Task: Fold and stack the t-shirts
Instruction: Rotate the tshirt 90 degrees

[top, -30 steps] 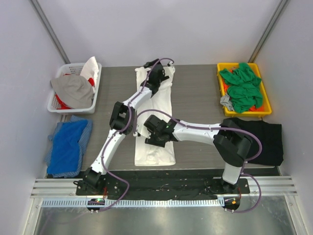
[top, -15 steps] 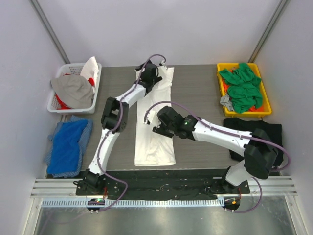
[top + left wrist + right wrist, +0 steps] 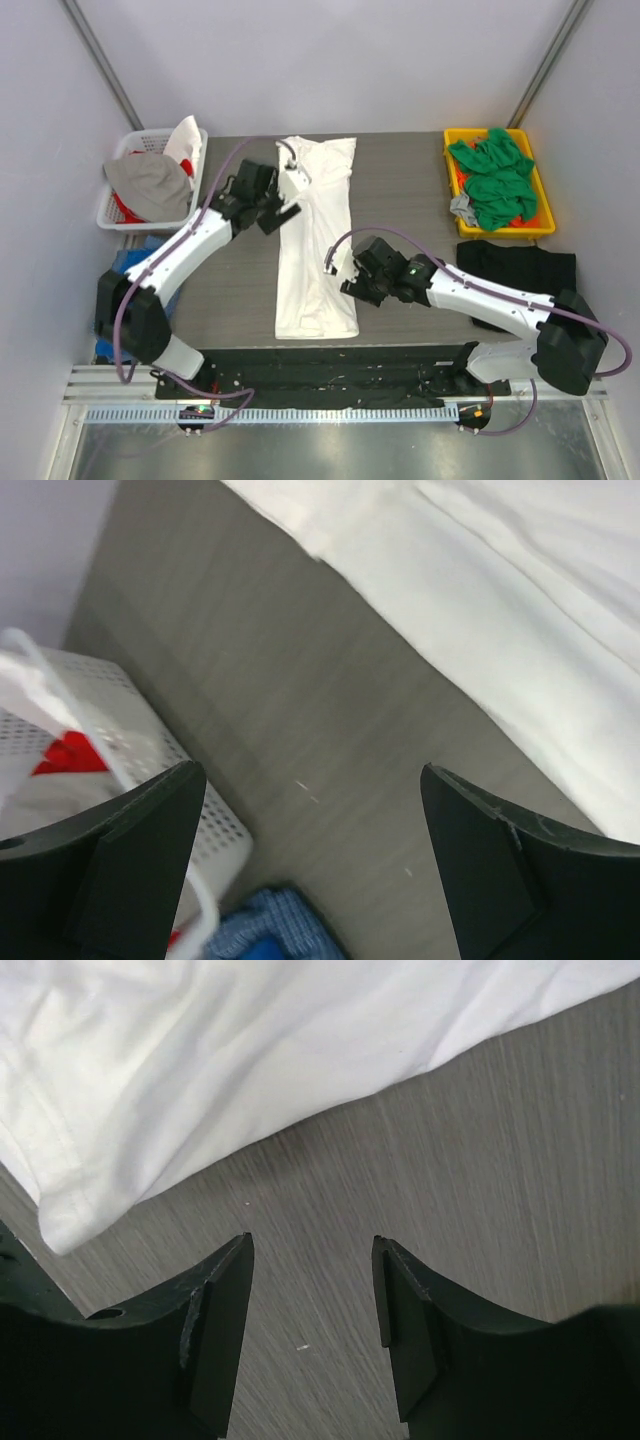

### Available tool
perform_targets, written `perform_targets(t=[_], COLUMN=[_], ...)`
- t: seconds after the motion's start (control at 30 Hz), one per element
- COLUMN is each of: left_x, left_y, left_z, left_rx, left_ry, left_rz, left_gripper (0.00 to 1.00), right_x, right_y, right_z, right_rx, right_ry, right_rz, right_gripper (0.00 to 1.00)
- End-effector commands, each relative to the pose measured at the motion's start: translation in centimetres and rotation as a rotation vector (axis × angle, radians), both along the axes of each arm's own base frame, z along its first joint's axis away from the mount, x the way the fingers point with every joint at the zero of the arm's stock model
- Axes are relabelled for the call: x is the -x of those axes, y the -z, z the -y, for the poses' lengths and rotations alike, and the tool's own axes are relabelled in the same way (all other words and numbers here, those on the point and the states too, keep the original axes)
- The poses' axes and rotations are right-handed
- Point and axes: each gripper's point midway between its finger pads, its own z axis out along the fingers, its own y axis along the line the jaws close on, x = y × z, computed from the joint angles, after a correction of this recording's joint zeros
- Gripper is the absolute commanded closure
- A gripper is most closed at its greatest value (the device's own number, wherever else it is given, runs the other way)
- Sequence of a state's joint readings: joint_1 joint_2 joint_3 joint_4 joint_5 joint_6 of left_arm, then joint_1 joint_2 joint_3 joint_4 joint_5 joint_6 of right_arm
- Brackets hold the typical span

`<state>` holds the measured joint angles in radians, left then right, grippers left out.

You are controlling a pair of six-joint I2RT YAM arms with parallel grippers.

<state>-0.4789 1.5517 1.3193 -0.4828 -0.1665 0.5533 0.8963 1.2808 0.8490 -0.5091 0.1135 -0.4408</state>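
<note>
A white t-shirt (image 3: 316, 250) lies folded into a long narrow strip down the middle of the table. It also shows in the left wrist view (image 3: 520, 590) and the right wrist view (image 3: 240, 1050). My left gripper (image 3: 268, 208) is open and empty over bare table just left of the shirt's upper part (image 3: 310, 850). My right gripper (image 3: 353, 285) is open and empty over bare table just right of the shirt's lower part (image 3: 312, 1250). A black t-shirt (image 3: 525, 285) lies flat at the right. Green t-shirts (image 3: 492, 180) are heaped in a yellow tray (image 3: 450, 150).
A white basket (image 3: 120, 215) with grey and red cloth stands at the far left, also in the left wrist view (image 3: 150, 770). A blue cloth (image 3: 140, 295) lies at the table's left edge. Purple cables loop above both arms.
My left gripper has drawn back from the shirt's far end to its left side. My right gripper has moved off the shirt's middle to the right. The shirt lies free.
</note>
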Motion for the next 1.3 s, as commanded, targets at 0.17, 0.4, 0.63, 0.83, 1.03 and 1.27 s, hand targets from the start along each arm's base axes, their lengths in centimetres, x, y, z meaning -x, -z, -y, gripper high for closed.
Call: perform_targets(t=[0.17,0.4,0.63,0.83,1.03,1.27], left_x=[17.6,23.4,26.1,25.7,25.2,24.6], left_y=[7.1,8.1,9.1,10.6,12.9,12.3], left_z=[0.2,0.1,1.3,1.8,3.0,5.0], left_rx=[0.019,0.054,0.127,0.088,0.113,0.250], left_ry=[0.228,0.358,0.371,0.407,0.440,0.447], left_rz=[-0.416,-0.535,-0.593,-0.633,-0.639,-0.668], left_gripper=[0.09,0.12,0.16,0.16,0.16,0.21], right_x=[2.4,3.8,4.5,5.0,5.4,5.4], right_y=[3.1,5.0,4.6,3.5,2.6,2.6], right_z=[-1.4,-1.9,-2.6,-3.4,-3.4,-3.4], right_rx=[-0.018,0.049,0.019,-0.021,-0.057,-0.056], right_ry=[-0.065,-0.113,-0.124,-0.147,-0.165,-0.170], right_rz=[-0.100,-0.085,-0.082,-0.084,-0.071,-0.065], right_gripper=[0.43,0.46,0.46,0.46,0.46,0.46])
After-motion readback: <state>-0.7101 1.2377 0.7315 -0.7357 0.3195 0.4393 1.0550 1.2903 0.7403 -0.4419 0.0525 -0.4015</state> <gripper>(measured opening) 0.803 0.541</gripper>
